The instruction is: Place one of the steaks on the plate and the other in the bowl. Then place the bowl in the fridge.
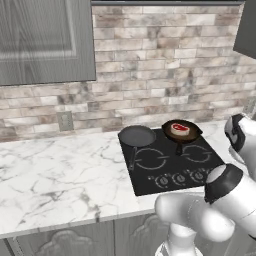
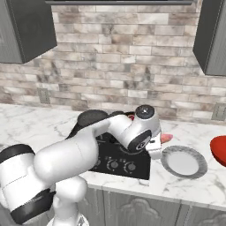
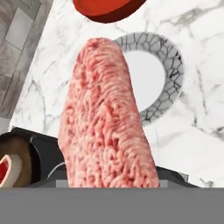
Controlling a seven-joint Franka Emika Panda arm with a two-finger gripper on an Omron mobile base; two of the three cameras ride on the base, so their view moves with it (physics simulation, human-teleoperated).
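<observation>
One pink steak (image 3: 105, 118) gripped in tool, plate (image 2: 184, 161) just beside, w/ bowl (image 2: 219, 149) past it.

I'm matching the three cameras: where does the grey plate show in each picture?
Left base view: not in it.
Right base view: the plate lies at lower right on the counter, beside the stove.
Hand view: upper right, partly behind the pink steak.
Shared landmark: the red bowl, near the plate.
</observation>
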